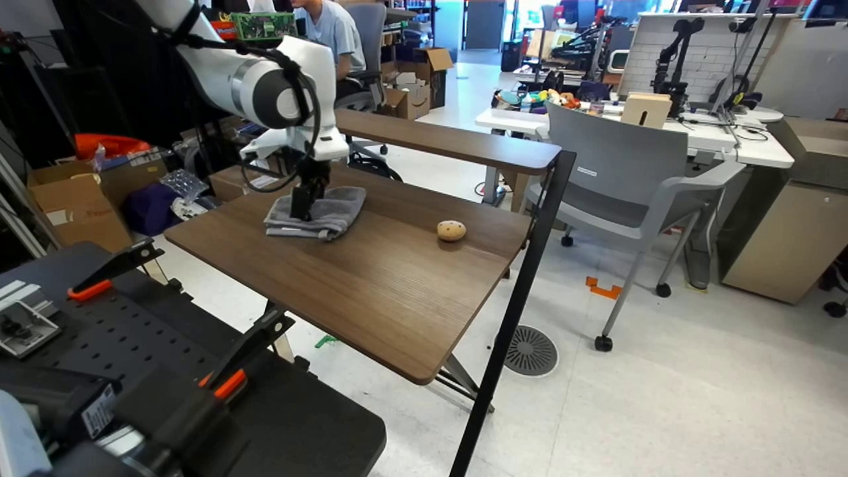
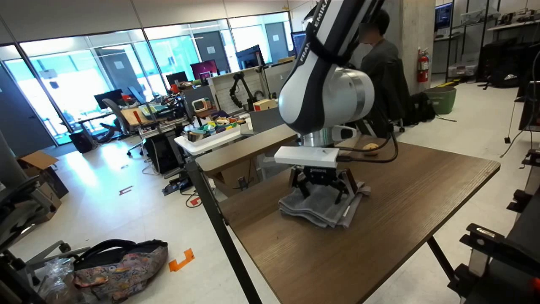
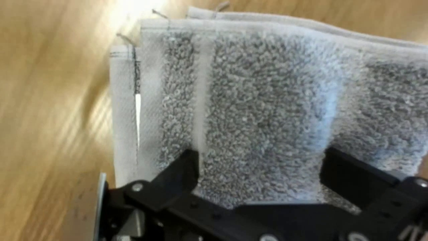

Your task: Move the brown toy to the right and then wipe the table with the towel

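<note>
We have open room over the table (image 1: 381, 268) between the towel (image 1: 340, 209) and the brown toy (image 1: 451, 230). Along one edge, a raised shelf (image 1: 457, 142) stands out of our way.

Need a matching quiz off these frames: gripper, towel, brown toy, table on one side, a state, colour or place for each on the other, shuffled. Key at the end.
Column 1
1. gripper
2. towel
3. brown toy
4. table

Column 2
A. grey, folded in layers
B. dark brown with wood grain
C. jaws open, pointing down
D. small and rounded, lying apart from the towel

Pairs: 1-C, 2-A, 3-D, 4-B
</note>
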`<state>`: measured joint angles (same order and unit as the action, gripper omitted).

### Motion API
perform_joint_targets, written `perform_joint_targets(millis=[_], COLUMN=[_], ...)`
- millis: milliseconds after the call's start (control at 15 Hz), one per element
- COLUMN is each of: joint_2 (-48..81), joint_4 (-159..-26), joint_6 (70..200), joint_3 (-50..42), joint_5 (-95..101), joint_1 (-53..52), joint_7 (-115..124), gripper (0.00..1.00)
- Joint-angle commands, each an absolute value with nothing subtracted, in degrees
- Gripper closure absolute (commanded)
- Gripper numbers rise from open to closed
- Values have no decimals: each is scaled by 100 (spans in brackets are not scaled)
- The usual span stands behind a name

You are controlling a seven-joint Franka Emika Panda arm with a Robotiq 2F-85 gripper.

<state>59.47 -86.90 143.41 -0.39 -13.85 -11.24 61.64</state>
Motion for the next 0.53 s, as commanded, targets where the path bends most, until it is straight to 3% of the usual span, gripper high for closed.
perform_joint_targets(millis=[0,467], joint_2=[6730,7188], joint_4=[-7320,-6579], joint_6=[14156,14489], joint_3=[-118,141], joint_5=[-1698,-1838], joint_1=[-578,-547], joint_7=[6450,6938], gripper=[0,0])
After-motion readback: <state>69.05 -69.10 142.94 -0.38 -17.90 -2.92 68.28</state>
